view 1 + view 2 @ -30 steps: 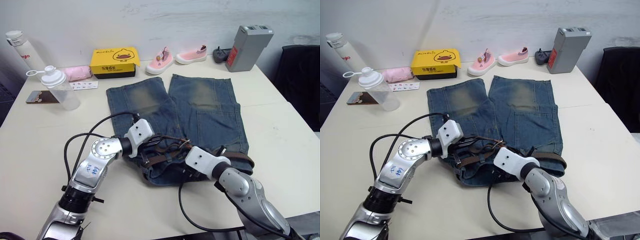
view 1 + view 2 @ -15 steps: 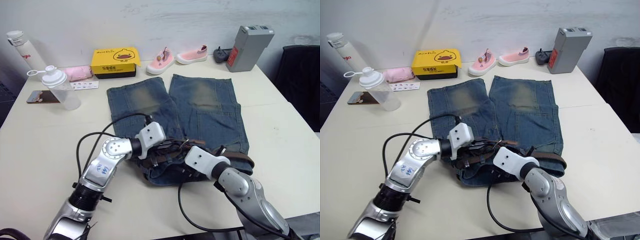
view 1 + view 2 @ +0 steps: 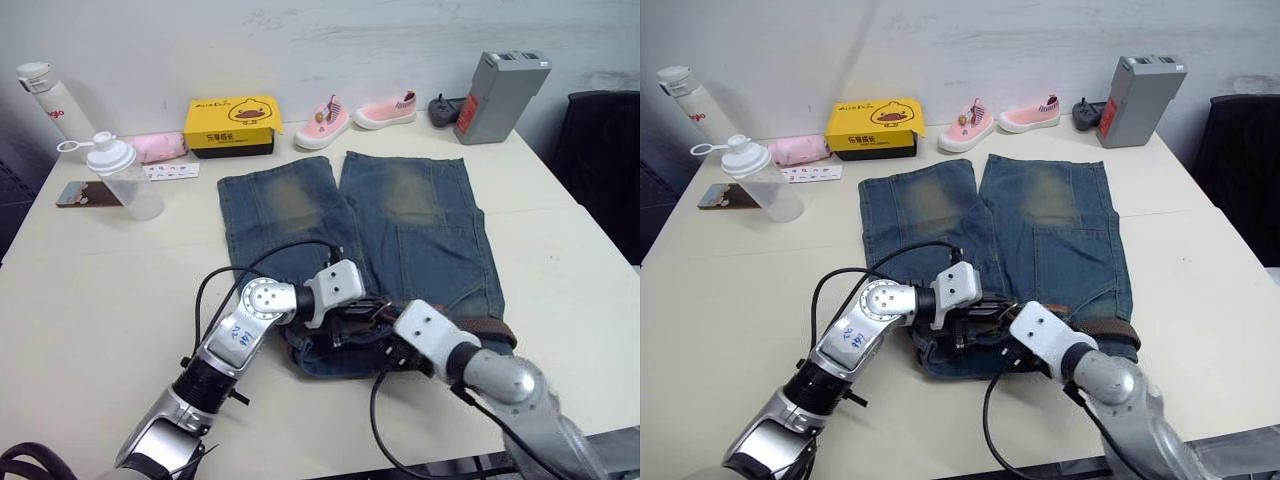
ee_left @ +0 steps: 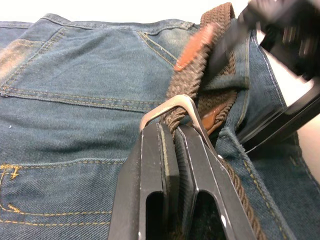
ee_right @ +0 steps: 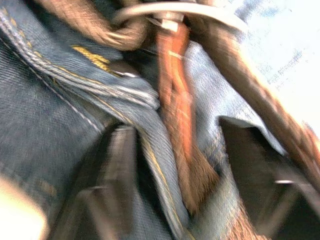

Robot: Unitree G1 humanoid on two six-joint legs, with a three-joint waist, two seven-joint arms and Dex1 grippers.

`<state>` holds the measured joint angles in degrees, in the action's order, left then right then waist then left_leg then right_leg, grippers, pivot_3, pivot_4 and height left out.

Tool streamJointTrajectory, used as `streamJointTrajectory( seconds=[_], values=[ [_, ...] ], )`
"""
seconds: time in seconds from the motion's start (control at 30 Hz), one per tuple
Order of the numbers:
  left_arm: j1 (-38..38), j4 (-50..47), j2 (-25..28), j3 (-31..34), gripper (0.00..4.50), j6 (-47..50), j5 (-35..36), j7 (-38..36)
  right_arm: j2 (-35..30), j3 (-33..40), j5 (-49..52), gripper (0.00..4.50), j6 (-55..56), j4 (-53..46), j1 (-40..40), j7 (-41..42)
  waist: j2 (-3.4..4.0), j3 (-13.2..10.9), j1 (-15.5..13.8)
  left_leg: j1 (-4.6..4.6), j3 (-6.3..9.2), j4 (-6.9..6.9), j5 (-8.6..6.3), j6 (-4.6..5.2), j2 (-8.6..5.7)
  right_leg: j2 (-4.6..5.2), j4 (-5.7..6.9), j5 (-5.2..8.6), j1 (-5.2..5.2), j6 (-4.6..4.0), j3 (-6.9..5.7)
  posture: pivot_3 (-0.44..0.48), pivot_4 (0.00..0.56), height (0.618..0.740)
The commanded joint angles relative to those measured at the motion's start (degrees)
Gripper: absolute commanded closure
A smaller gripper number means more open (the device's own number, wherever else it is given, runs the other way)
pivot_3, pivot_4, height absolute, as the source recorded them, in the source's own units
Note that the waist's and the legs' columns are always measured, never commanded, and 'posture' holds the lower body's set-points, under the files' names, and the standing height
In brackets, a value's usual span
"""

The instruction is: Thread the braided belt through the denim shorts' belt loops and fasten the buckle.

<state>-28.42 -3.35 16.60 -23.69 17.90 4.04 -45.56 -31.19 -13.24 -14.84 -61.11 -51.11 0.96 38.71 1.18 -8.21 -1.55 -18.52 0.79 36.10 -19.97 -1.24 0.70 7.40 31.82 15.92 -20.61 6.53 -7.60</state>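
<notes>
1. Shorts lie flat on bench, waistband at near edge.
2. Left end effector is clamped on belt beside buckle, at waistband middle.
3. Right end effector fingers are apart, straddling waistband and belt.

My head cameras look forward and down from the near edge of the table, taking in its whole top out to the far wall; the two eyes share almost the same scene, slightly offset sideways. My left wrist camera sits very close over the denim shorts, looking along my fingers at the buckle. My right wrist camera is closer still, facing the same buckle and the braided belt.
</notes>
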Motion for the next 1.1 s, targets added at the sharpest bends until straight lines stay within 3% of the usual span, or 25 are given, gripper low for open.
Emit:
streamJointTrajectory(
  seconds=[0.03, 0.17, 0.37, 0.6, 1.07, 1.1],
  values=[
    [0.3, -0.6, -0.6, -0.8, 4.43, -1.4, -0.2, -0.8, -1.3, 13.5, 12.8, 1.57, -5.8, -8.8, -0.5, 11.3, -0.01, 0.0, -0.1, 0.00, 0.02, 0.01, -0.01, 0.03, 0.00, 0.00, -0.01, 0.00, 0.01, 0.00, 0.00, 0.000, 0.150, 0.739],
    [0.4, -0.4, -0.8, -0.7, 4.43, -1.5, -0.1, -0.9, -3.8, 23.9, 24.5, 1.57, -8.2, -8.9, -3.5, 15.4, -0.04, -0.1, -0.1, 0.00, 0.03, 0.06, -0.07, 0.13, -0.02, 0.03, -0.01, -0.01, 0.05, 0.00, 0.03, 0.000, 0.150, 0.739],
    [0.5, -0.5, -1.1, -0.9, 4.43, -1.5, -0.3, -0.9, -8.5, 27.2, 25.9, 1.57, -8.0, -8.2, -4.2, 11.9, -0.02, -0.1, -0.3, -0.03, -0.01, 0.05, -0.07, 0.13, -0.04, 0.04, -0.03, -0.01, 0.03, 0.00, 0.00, 0.000, 0.150, 0.739],
    [0.7, -0.7, -1.1, -0.5, 4.43, -1.1, -0.1, -0.8, -18.1, 21.5, 19.5, 1.57, 3.5, -3.7, 1.5, 4.8, -0.12, -0.2, -0.8, -0.04, -0.10, 0.06, -0.07, 0.12, -0.08, 0.05, -0.07, -0.02, 0.04, 0.04, 0.03, 0.000, 0.150, 0.739],
    [0.8, -1.3, -1.1, -0.2, 4.43, -0.5, 0.0, -0.8, -20.0, 8.3, 12.2, 1.57, 13.7, -0.8, 0.7, -3.4, -0.17, -0.2, -1.3, -0.02, -0.14, 0.11, -0.06, 0.10, -0.07, 0.05, -0.19, -0.07, 0.04, 0.12, 0.06, 0.000, 0.150, 0.739],
    [0.8, -1.3, -1.1, -0.2, 4.43, -0.4, 0.0, -0.8, -20.0, 8.0, 11.9, 1.94, 13.7, -0.5, 0.4, -3.7, -0.16, -0.2, -1.3, -0.02, -0.15, 0.11, -0.06, 0.10, -0.07, 0.05, -0.19, -0.07, 0.04, 0.12, 0.06, 0.000, 0.150, 0.739]
  ],
)
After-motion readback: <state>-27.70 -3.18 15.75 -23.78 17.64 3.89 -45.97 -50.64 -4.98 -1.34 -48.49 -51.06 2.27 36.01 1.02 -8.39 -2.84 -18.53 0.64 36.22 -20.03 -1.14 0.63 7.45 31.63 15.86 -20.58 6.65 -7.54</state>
